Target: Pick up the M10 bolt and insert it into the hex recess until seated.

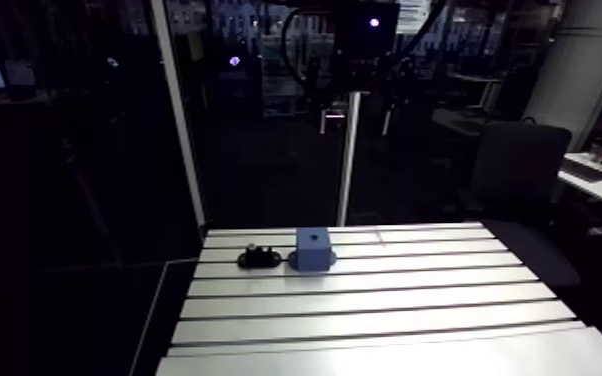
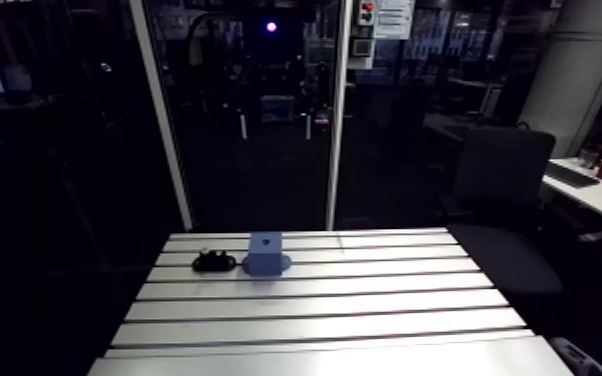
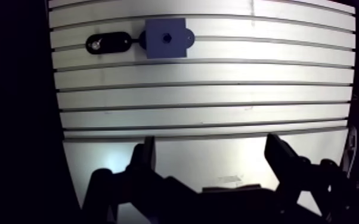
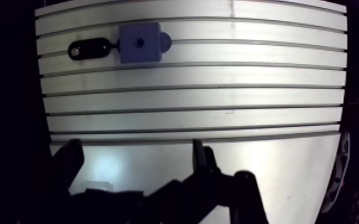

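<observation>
Two dark fingers [image 3: 143, 161] of the gripper [image 3: 210, 143] stand wide apart with nothing between them, so the pincer is open and empty. It hangs over the near edge of the slotted aluminium table [image 3: 217, 95]. Ahead of it lie several bare ribs of the tabletop.

Well apart from the gripper, toward the far side of the table, sits a matte blue square block [image 3: 158, 49] on a rounded flange. A small dark hole in its top face is, I judge, the hex recess [image 3: 167, 37]. Just beside the block lies a flat black oval holder [image 3: 113, 43]; whether the two touch I cannot tell. A small metallic glint at the holder's outer end is most likely the M10 bolt [image 3: 96, 43], too small to tell whether it stands upright or lies flat.

No part of the task is done yet: the bolt is ungrasped and the recess looks empty.

Several things could go wrong from here. The reach is long and the bolt is small, so a slightly off-centre closing could pinch it askew or tip it out of the holder. The holder looks light, so a finger catching its edge could drag it. With the block so close, the wide-open fingers could also nudge it. A tilted bolt, or hex flats turned against the recess, would jam or sit proud instead of seating.
</observation>
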You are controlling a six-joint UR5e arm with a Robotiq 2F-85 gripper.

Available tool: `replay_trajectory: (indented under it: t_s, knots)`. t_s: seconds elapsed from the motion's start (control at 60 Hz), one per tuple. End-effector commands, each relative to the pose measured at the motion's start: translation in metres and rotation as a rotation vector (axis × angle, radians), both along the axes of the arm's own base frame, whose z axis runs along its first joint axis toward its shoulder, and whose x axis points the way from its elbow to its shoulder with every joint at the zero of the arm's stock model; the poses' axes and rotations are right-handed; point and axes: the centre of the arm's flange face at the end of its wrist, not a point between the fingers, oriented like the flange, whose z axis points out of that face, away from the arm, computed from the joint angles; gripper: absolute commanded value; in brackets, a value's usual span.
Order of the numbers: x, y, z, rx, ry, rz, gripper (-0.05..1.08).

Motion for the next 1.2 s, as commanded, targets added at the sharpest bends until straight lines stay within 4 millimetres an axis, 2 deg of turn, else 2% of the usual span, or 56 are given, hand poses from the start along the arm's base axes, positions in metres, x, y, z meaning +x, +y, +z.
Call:
replay_trajectory:
  t_s: [0.017,0.45,0.633,0.7,0.733,0.8,1.083,1.117,1.2]
  knots:
    - [0.0,0.0,-0.001,0.0,0.001,-0.003,0.01]
    - [-0.001,-0.003,-0.006,-0.004,0.005,-0.009,0.01]
    - [-0.004,-0.015,-0.004,-0.009,0.058,-0.011,0.01]
    - [-0.003,-0.025,-0.006,-0.009,0.055,-0.011,0.01]
    - [-0.003,-0.039,-0.01,-0.007,0.052,-0.004,0.01]
    - [-0.007,-0.052,-0.017,-0.006,0.057,0.004,0.01]
    - [-0.018,-0.097,-0.043,-0.01,0.083,0.042,0.01]
    - [-0.021,-0.107,-0.05,-0.011,0.083,0.054,0.01]
    - [-0.025,-0.116,-0.06,-0.012,0.084,0.064,0.01]
